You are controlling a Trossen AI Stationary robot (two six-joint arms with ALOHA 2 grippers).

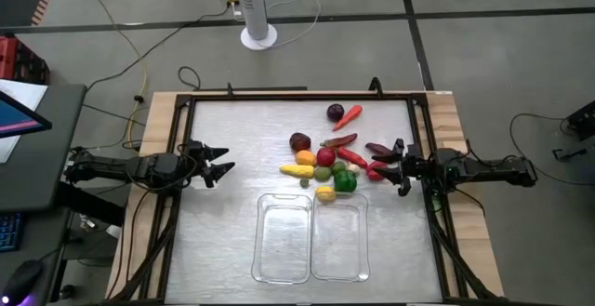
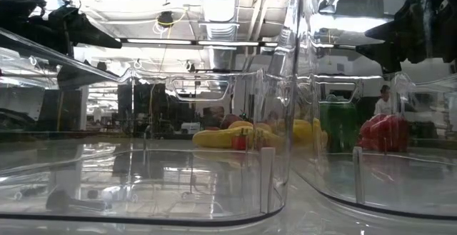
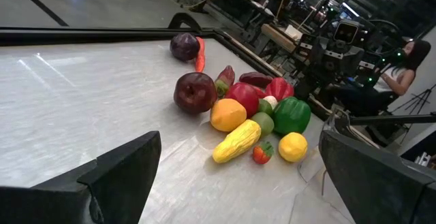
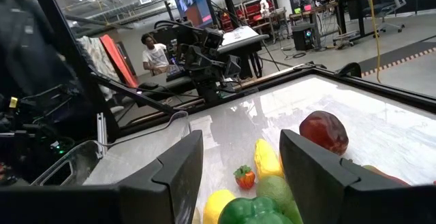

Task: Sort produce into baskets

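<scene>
1. Produce sits heaped at centre frame in the high view, none sorted yet.
2. Left gripper, fingers spread and empty, waits at mid-left.
3. Both baskets lie bare at lower centre.
4. Right gripper, parted at mid-right beside the pile, looks set to reach and pinch a piece first.

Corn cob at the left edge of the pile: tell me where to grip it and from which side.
Grip the corn cob across its middle, from above, fingers closing over its narrow width. It lies flat and long on the table, its left end free, its right end against the green fruit. The left gripper, open and facing it, probably has the clearer approach.
</scene>
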